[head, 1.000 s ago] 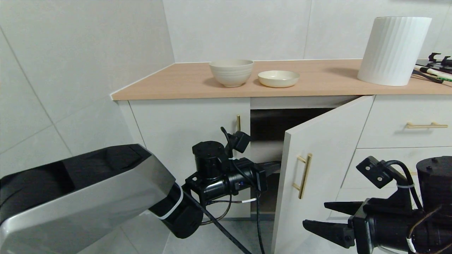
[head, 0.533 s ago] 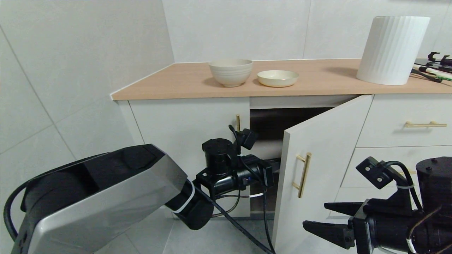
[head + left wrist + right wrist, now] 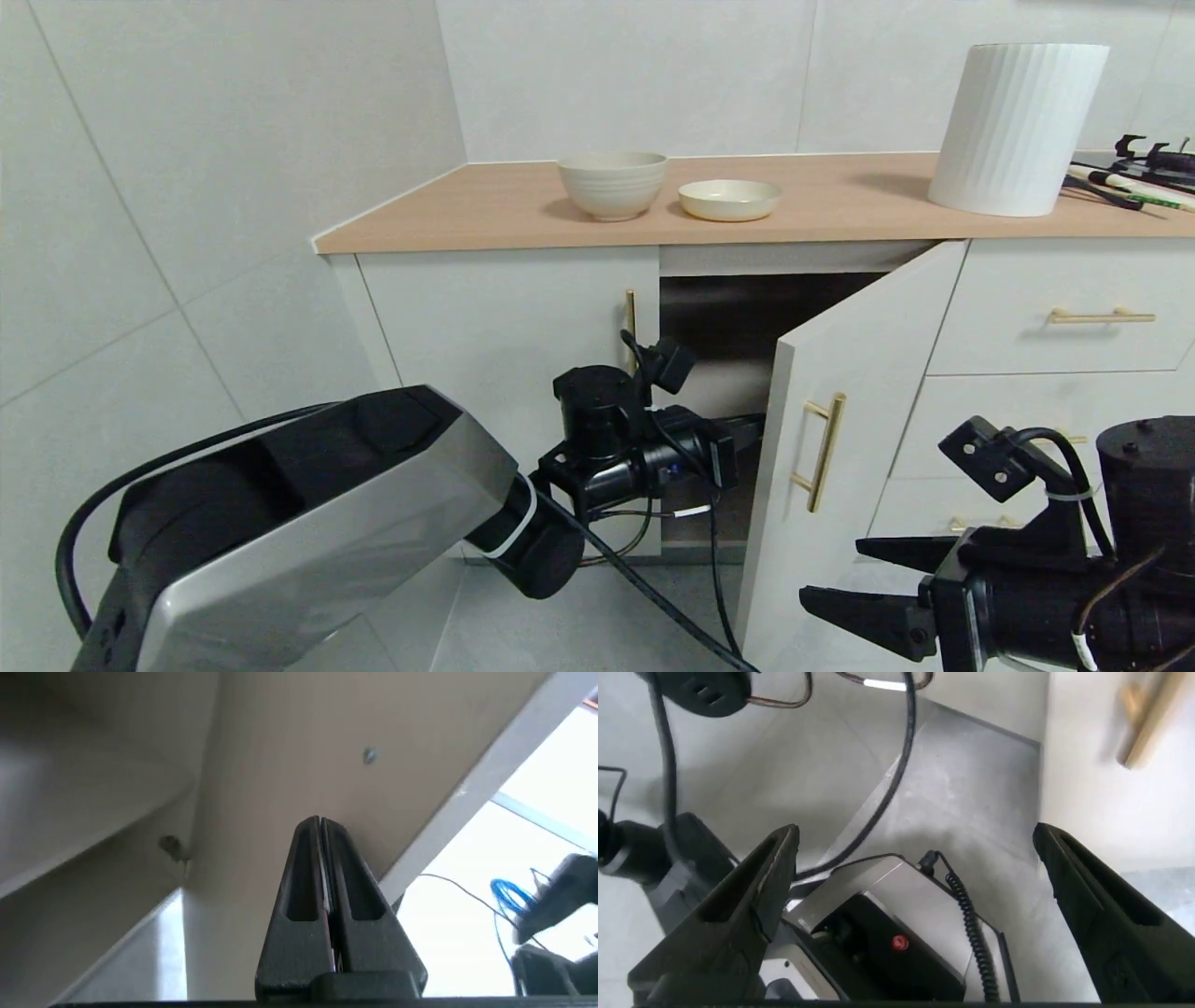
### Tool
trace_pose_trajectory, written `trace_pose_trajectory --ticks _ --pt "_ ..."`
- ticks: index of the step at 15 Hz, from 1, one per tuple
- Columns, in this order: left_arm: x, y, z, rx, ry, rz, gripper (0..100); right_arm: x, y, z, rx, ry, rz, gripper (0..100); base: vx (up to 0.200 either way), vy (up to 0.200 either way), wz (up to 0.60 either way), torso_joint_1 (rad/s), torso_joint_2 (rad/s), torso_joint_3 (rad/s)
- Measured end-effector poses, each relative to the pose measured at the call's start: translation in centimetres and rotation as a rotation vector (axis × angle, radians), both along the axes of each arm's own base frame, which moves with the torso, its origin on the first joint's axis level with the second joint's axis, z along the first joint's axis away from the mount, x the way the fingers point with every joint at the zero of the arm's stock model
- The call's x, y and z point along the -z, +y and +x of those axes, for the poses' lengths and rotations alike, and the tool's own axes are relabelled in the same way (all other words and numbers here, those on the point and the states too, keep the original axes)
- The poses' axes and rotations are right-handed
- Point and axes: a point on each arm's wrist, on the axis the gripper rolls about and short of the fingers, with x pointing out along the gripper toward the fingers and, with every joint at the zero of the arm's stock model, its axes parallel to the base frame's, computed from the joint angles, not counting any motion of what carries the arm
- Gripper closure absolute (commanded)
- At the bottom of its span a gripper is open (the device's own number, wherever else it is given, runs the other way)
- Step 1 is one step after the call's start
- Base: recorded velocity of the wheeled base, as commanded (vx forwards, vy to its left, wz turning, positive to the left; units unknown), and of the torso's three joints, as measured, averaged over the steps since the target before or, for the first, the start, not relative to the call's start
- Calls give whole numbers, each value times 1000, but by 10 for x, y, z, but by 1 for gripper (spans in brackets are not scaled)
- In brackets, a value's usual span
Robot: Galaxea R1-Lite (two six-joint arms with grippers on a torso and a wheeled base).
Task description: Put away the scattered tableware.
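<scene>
You have the wooden countertop (image 3: 840, 201) over white cabinets, with one cabinet door (image 3: 868, 355) swung partly open. Your left gripper (image 3: 320, 826), fingers pressed together, sits in the opening by that door's edge. Your right gripper (image 3: 836, 571) hangs low before the door, fingers spread wide. The bowl (image 3: 612, 185) and small dish (image 3: 729, 199) stand just beside each other on the countertop.

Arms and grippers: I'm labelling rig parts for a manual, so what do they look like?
The left arm has a faceted silver-grey shell over black, then a black wrist with a white band and loose black cables. The left gripper has tapered black fingers. The right arm is black with a white tie; the right gripper has pointed black fingers.
</scene>
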Motion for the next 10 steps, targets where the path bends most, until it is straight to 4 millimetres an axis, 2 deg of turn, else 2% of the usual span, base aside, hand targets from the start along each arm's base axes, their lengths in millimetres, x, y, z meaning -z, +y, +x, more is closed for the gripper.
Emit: trace_pose_trajectory --ticks 6,9,10 --pt "-1 -14 6 -83 -34 -26 100 -1 1 -2 -12 -3 3 0 0 0 0 0 0 0" --pt "-2 -31 -16 -5 -36 -58 100 -3 0 -8 -43 -9 21 0 0 0 0 0 0 0" --pt "-1 -33 -31 75 -11 -68 100 -5 -1 -13 -72 -16 36 0 0 0 0 0 0 0"
